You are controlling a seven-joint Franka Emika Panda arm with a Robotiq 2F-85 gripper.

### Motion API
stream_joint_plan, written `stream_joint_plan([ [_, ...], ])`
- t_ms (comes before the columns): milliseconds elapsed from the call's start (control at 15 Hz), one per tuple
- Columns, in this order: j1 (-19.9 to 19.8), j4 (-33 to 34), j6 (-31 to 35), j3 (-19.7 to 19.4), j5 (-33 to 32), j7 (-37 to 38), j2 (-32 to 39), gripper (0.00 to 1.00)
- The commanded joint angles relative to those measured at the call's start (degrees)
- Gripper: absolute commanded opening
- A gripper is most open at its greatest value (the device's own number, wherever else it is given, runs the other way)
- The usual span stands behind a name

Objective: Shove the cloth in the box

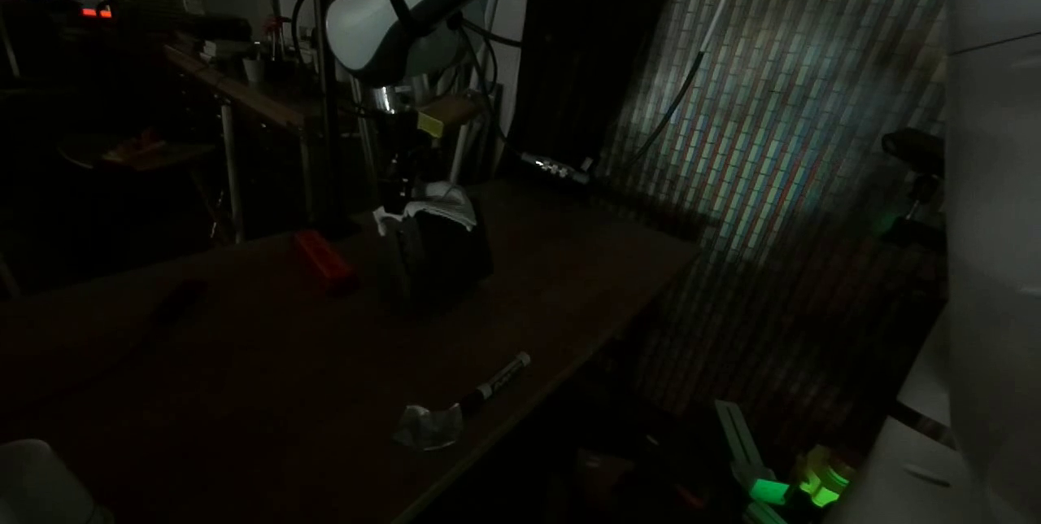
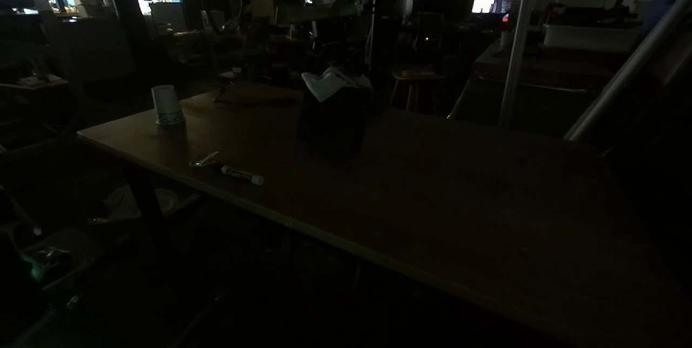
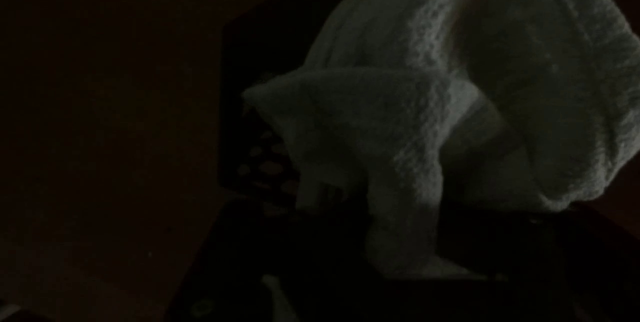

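Draping over the box (image 1: 447, 257), the cloth (image 1: 446, 203) bulges above its rim; how much sits inside is hidden. At the box's top is the gripper (image 1: 397, 195), clenched or released I cannot tell.

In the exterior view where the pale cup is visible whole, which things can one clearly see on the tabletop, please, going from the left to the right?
Pale upside-down cup, crumpled clear scrap, marker, dark box with the light cloth over its top.

Rough, matt cloth (image 3: 400, 102), smooth tabletop (image 2: 432, 191)
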Motion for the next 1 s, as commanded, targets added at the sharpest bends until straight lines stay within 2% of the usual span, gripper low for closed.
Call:
stream_joint_plan([
  [0,-0.81,0.15,2.01,0.39,-0.42,-3.35,0.53,0.04],
  [333,-0.59,-2.37,1.91,0.46,0.61,-1.77,-1.45,0.04],
  [733,1.2,-6.53,3.01,-0.54,-2.56,6.82,-4.83,0.04],
  [933,1.24,-8.18,3.02,-0.31,-2.77,8.84,-6.05,0.04],
])
